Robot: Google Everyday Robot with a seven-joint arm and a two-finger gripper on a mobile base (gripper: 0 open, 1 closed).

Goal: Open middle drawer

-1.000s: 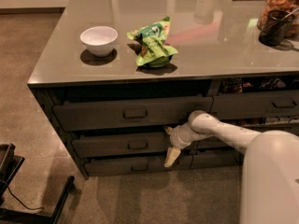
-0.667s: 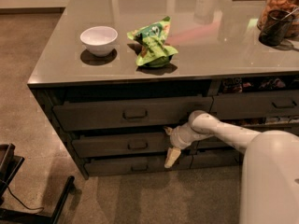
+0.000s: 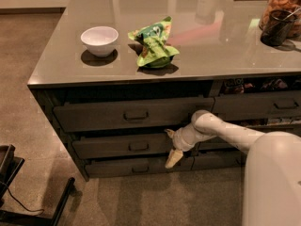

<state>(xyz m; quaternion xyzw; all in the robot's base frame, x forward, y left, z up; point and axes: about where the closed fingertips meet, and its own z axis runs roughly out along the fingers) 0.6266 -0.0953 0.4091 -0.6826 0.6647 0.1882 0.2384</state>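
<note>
The floor (image 3: 117, 201) is mottled brown, with a black chair base (image 3: 28, 197) at the near left. The robot's white body (image 3: 273, 182) fills the near right corner.

From the body the arm (image 3: 225, 133) reaches left and slightly up, nearly level, toward the front of a dark cabinet (image 3: 47, 112). It bends at a rounded joint just before the wrist.

The gripper (image 3: 170, 147) is at the right end of the middle drawer (image 3: 108, 146), well to the right of that drawer's handle (image 3: 138, 146). Its two tan fingers (image 3: 172, 159) are spread apart, one pointing up and left at the drawer's upper right corner, the other slanting down over the edge of the bottom drawer (image 3: 117, 167). Nothing is between them. Whether they touch the drawer front I cannot tell.

The middle drawer lies in the left stack, below the taller top drawer (image 3: 94, 117) and above the bottom one. More drawers (image 3: 277, 105) stand to the right, behind the arm.

Above is a glossy grey counter (image 3: 211, 55). On it are a white bowl (image 3: 99, 39) at the left, a crumpled green bag (image 3: 154, 44) beside it, and farther right a dark cup (image 3: 275, 27) in front of a jar (image 3: 284, 1).
</note>
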